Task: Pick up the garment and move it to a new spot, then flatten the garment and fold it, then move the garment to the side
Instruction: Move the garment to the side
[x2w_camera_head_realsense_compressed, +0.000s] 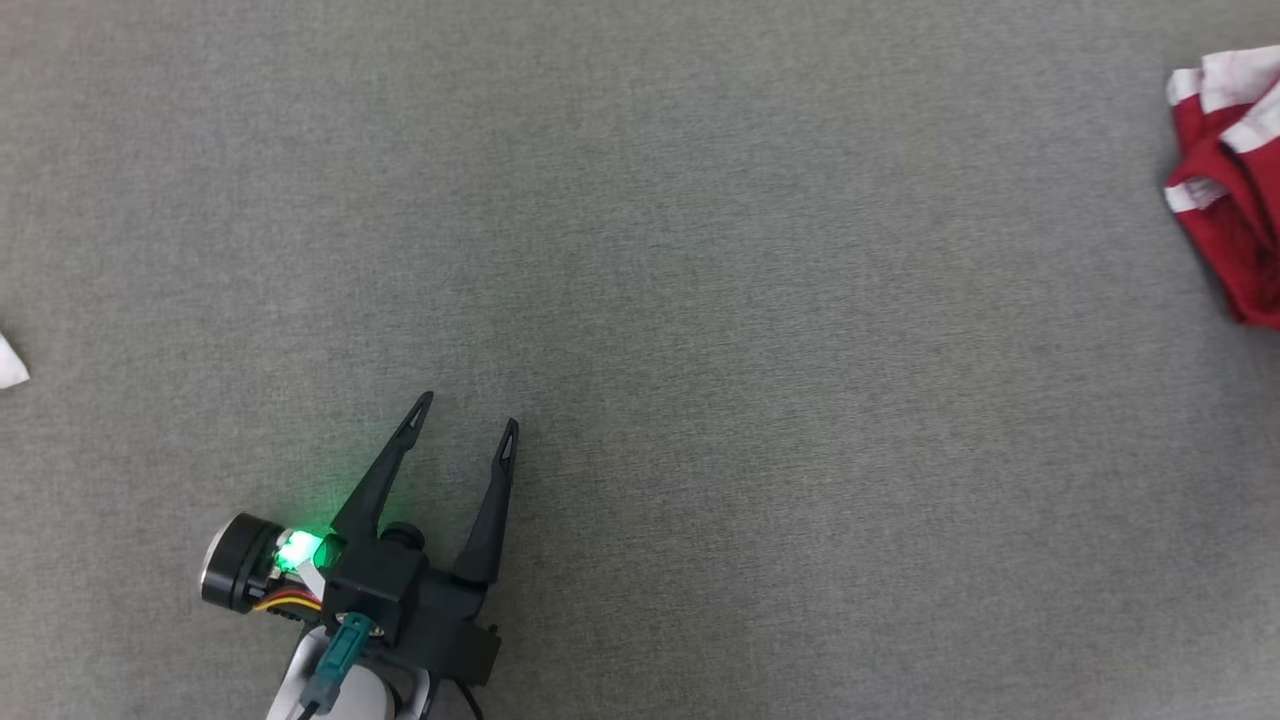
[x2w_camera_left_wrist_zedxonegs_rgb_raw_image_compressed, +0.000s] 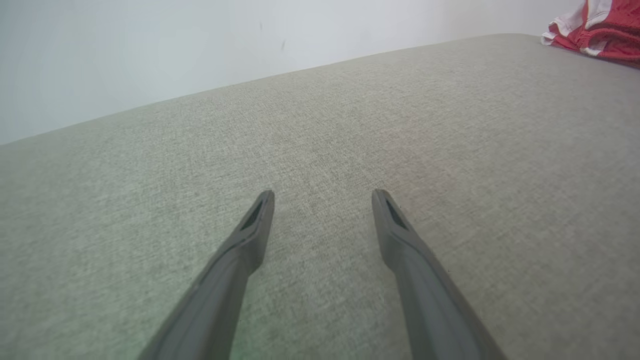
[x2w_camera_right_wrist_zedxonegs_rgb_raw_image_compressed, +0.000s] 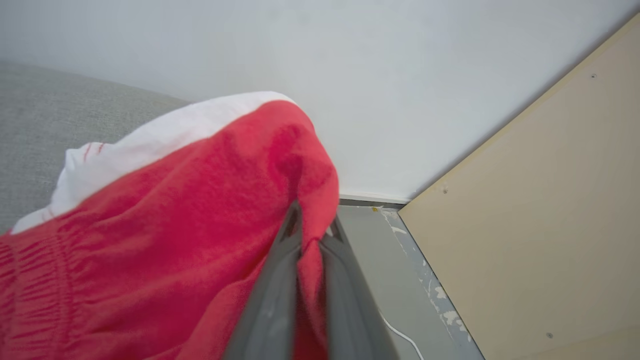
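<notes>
Garment (x2w_camera_head_realsense_compressed: 1225, 190) is pinched in our right tool (x2w_camera_right_wrist_zedxonegs_rgb_raw_image_compressed: 312, 225), clamped tight on a red fold. Our left tool (x2w_camera_head_realsense_compressed: 470, 408) hangs well to its left, spread wide, empty.

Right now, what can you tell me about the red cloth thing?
The red garment with white stripes looks like soft knit cloth with a gathered elastic band. It sits bunched up on the grey fabric surface, at the head view's right edge. The right end effector is shut on a fold of it.
</notes>
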